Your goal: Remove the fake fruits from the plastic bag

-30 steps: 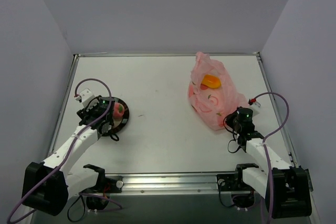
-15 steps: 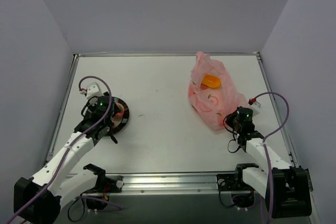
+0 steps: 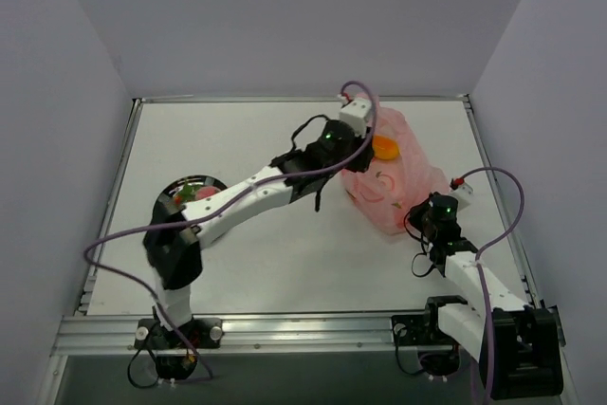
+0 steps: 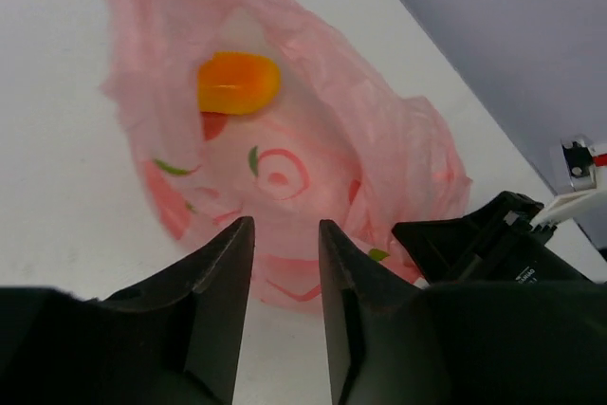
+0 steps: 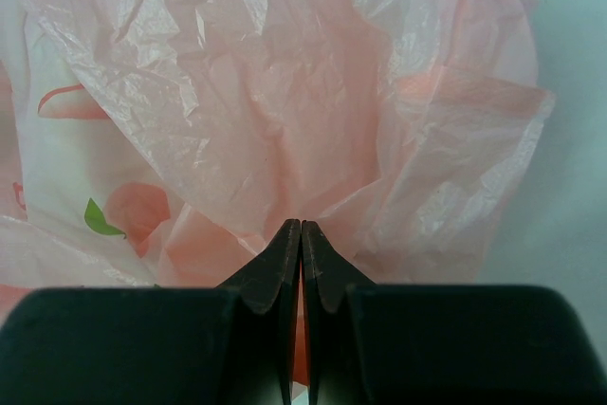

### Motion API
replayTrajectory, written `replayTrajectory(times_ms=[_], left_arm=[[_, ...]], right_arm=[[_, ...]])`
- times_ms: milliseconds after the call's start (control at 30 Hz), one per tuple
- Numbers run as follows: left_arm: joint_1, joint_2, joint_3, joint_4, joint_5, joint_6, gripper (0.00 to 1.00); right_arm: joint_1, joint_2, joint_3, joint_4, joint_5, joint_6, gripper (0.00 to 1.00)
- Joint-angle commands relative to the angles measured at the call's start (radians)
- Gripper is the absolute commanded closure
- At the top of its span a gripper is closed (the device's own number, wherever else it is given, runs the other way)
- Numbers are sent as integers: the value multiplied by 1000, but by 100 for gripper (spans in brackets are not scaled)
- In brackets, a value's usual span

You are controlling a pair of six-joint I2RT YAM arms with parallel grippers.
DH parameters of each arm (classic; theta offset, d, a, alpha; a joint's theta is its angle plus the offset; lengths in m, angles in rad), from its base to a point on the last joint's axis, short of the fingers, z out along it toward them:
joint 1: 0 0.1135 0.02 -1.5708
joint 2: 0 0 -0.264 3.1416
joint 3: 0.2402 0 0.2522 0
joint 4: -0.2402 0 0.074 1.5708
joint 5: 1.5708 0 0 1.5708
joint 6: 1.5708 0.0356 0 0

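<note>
The translucent pink plastic bag (image 3: 391,189) lies at the back right, and it also shows in the left wrist view (image 4: 313,163) and the right wrist view (image 5: 285,92). A yellow-orange oval fruit (image 3: 384,147) sits in its open top (image 4: 238,82). My left gripper (image 3: 349,160) is slightly open, closing and empty (image 4: 285,234), hovering just above the bag's left side. My right gripper (image 3: 427,217) is shut on a fold of the bag's near corner (image 5: 301,227). A pink-red fruit (image 3: 186,199) and a small green piece lie on the dark-rimmed plate (image 3: 169,189).
The plate sits at the left of the white table. Grey walls enclose the table on three sides. My left arm stretches diagonally across the table's middle. The right gripper's black body (image 4: 493,234) lies close to the right of my left fingers.
My left arm has swung from the plate at the left across to the bag, leaving the pink-red fruit on the plate. The right arm and the bag have not moved.
</note>
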Motion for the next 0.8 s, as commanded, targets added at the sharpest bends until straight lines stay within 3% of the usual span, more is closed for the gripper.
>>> replayTrajectory(times_ms=[0,100,233,267,300,367,533,667,767], left_arm=[[-30,235,327,-148,210,153,71],[-36,446,611,-261,247,242,77],[-32,714,1012,-445,181,348,80],[-30,813,1173,-471,161,365,81],[-28,851,1227,-485,141,381,81],[-19,894,1260,-449,107,426,85],[2,877,1077,-193,78,538,82],[28,995,1214,-186,66,567,48],[45,1023,1226,-145,110,563,37]], right_arm=[[6,-23,17,10,24,-5,100],[4,-34,14,4,19,-4,100],[6,-66,13,-16,16,-7,100],[7,-72,10,-20,16,-7,100],[9,-77,8,-23,16,-5,100],[9,-87,7,-28,10,-5,100],[10,-103,2,-46,-33,1,100],[12,-152,-6,-115,-103,10,100],[14,-228,-45,-164,-160,51,100]])
